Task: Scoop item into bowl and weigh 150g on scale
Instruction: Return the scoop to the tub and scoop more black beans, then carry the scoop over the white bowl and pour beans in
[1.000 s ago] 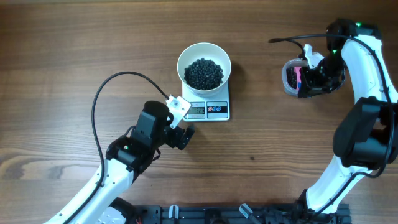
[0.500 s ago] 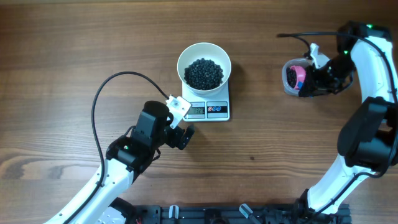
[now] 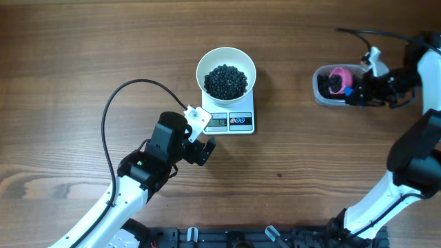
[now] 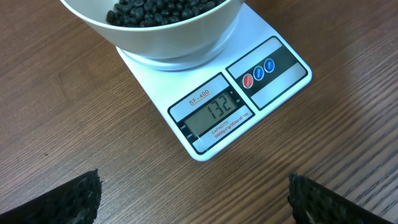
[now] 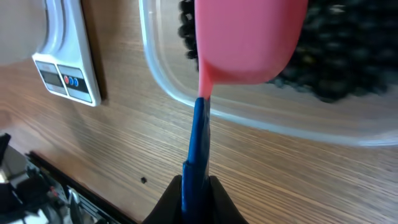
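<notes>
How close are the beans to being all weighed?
Mostly done: the bowl sits on the scale holding a heap of beans, and the display reads 132, short of 150. In hand: the right end effector grips the pink scoop at the clear tub. Left: add a little more.

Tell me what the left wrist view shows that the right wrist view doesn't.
Only left wrist: a legible display reading 132. Only right wrist: the right tool shut on the blue handle of the pink scoop, its head at the clear tub. Both: black beads, the white bowl, the scale and the wooden table.
</notes>
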`<action>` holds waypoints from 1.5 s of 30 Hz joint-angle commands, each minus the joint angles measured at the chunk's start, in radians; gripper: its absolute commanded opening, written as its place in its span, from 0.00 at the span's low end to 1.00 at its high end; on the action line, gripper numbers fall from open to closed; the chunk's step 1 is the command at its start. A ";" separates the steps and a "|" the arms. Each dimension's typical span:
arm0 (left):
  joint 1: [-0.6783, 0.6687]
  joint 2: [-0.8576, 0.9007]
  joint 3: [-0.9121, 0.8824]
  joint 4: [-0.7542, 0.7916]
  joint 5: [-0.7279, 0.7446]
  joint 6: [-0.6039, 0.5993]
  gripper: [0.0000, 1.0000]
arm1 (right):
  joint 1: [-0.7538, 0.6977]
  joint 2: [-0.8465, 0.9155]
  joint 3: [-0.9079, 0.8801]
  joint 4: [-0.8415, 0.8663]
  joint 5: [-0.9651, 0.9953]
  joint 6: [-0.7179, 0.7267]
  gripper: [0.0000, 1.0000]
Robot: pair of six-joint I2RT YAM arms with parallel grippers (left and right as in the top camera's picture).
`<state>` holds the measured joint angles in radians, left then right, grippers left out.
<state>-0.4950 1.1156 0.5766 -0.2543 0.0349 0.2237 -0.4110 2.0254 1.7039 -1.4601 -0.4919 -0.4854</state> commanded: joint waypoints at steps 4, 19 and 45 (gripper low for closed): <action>0.009 0.000 -0.003 0.000 -0.006 0.005 1.00 | -0.085 0.013 -0.010 -0.042 -0.179 -0.125 0.04; 0.009 0.000 -0.003 0.000 -0.006 0.005 1.00 | -0.038 0.012 -0.010 -0.151 -0.456 -0.256 0.04; 0.009 0.000 -0.003 0.000 -0.006 0.005 1.00 | 0.500 0.012 0.144 -0.041 -0.429 0.027 0.04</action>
<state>-0.4950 1.1156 0.5766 -0.2543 0.0349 0.2237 0.0437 2.0293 1.8225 -1.5307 -0.9161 -0.5255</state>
